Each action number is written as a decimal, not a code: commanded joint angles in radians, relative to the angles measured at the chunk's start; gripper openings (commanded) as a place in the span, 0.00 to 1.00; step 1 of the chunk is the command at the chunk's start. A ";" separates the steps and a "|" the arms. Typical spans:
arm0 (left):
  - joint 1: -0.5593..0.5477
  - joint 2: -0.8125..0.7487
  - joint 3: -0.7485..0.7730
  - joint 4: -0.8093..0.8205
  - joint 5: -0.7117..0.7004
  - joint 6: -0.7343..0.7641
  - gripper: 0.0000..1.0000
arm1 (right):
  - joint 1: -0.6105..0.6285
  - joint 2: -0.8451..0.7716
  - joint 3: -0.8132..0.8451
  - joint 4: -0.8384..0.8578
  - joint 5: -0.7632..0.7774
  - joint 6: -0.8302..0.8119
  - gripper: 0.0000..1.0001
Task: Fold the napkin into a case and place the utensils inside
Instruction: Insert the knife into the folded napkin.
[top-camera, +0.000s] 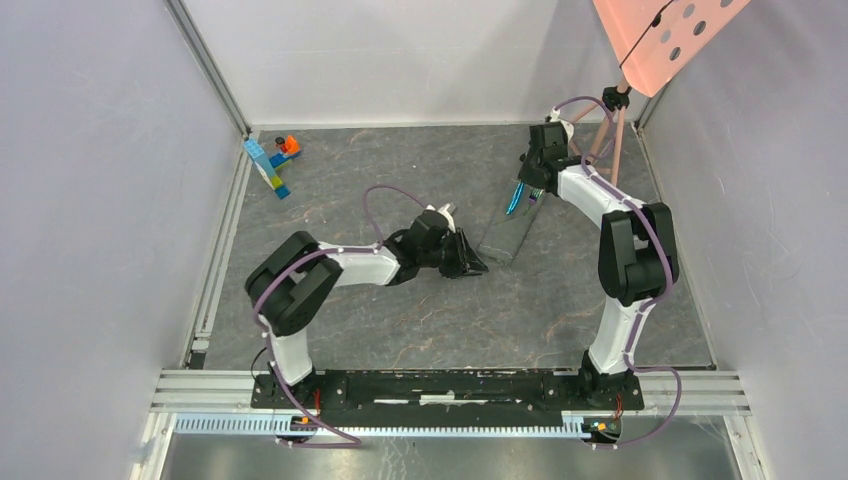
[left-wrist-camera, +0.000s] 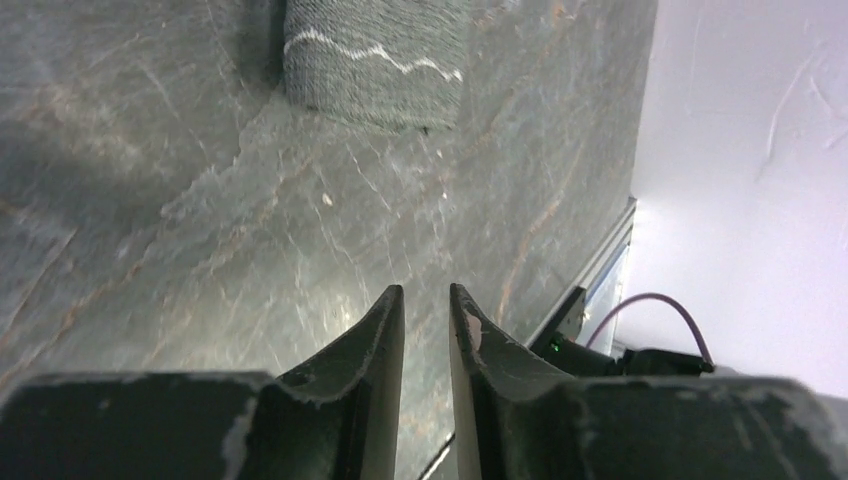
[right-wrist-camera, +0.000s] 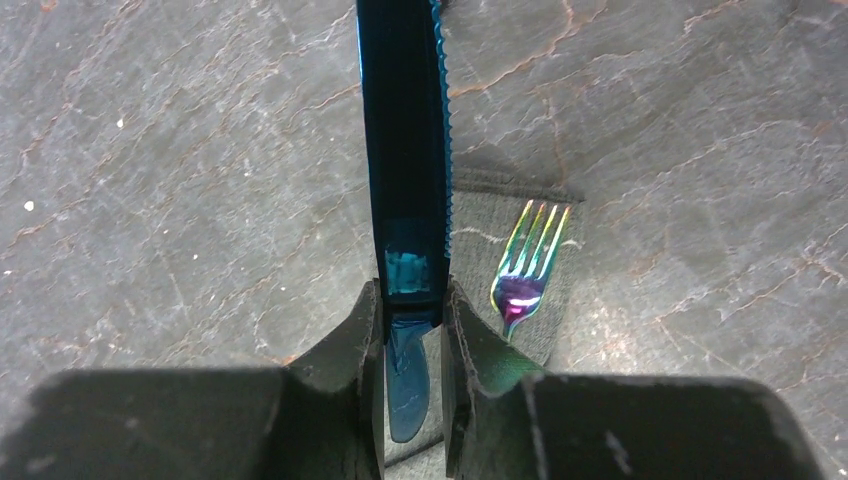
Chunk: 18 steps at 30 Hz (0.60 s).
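Right gripper (right-wrist-camera: 412, 295) is clamped on the blue knife (right-wrist-camera: 405, 150), its two fingers pressed against the narrow edges near the rounded end, while the serrated blade runs straight out ahead of the wrist camera. The knife hangs over the left edge of the case (right-wrist-camera: 478, 210), the dark grey cloth folded into a narrow strip with a pale stitched line across it; whether the blade touches the cloth cannot be told. Just beside the knife, the fork (right-wrist-camera: 528, 270) lies on that cloth with its rainbow-shiny head and tines showing, and its handle passes out of sight behind the gripper's finger. From above, the case (top-camera: 508, 237) lies slantwise near the middle of the stone-patterned table (top-camera: 400, 310), its far end under the right gripper (top-camera: 527, 190). The left gripper (top-camera: 472, 262) sits just beside the strip's near end, not touching it; in its own wrist view the left gripper (left-wrist-camera: 427, 300) shows a narrow gap between its fingers with nothing held, bare tabletop below and the cloth's end ahead. Well apart, at the far left corner, stand blue and orange toy blocks (top-camera: 272, 160).
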<state>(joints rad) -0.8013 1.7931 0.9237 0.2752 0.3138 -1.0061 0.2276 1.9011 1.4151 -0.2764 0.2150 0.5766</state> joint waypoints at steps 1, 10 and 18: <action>-0.023 0.092 0.081 0.083 -0.060 -0.081 0.29 | -0.016 0.010 0.061 0.040 0.005 -0.033 0.00; -0.035 0.198 0.133 0.087 -0.099 -0.129 0.27 | -0.017 0.004 -0.014 0.068 -0.033 0.005 0.00; -0.036 0.246 0.152 0.092 -0.121 -0.135 0.26 | -0.016 -0.012 -0.064 0.080 -0.065 0.027 0.00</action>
<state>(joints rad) -0.8330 2.0113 1.0351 0.3267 0.2276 -1.0996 0.2104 1.9152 1.3537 -0.2443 0.1684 0.5831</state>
